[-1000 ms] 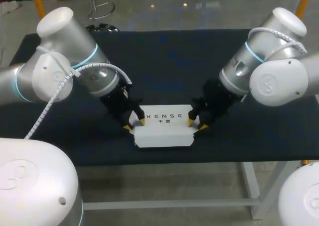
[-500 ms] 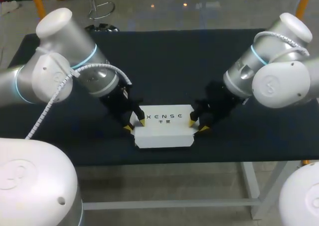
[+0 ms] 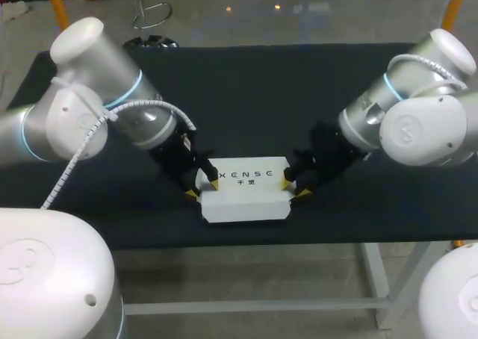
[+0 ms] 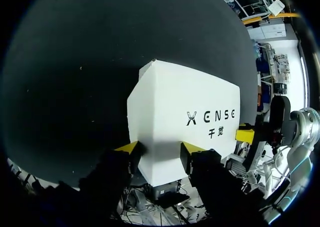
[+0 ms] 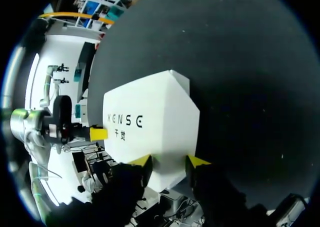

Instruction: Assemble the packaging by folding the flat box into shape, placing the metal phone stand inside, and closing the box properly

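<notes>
At the near edge of the tabletop, about midway along it, sits the white box. It is folded into shape with its printed lid face up, and its front side lies close to the drop. The left pincer stands at the box's left end and the right pincer mirrors it at the right end, each one right up against a corner of the lid. From where I stand, and from both wrist views, I cannot tell whether either pincer is actually nipping the cardboard or is only set against it, so I won't guess.

The metal phone stand is nowhere to be seen (it may be inside already, but nothing shows that). The lid looks down and flat, so my judgement is that the step in hand is the closing itself: seating the end flaps and squaring the box.

To do that well, I'd want:
- Both arms working together with equal pressure from the two ends, so the box neither skews nor slides sideways.
- Any push directed down or inward, never toward the front, since there is little tabletop to spare on that side.
- A light touch, because thin card like this would likely crease or bow in the middle if squeezed hard.
- A look along the front seam for a gap before either arm lets off.
</notes>
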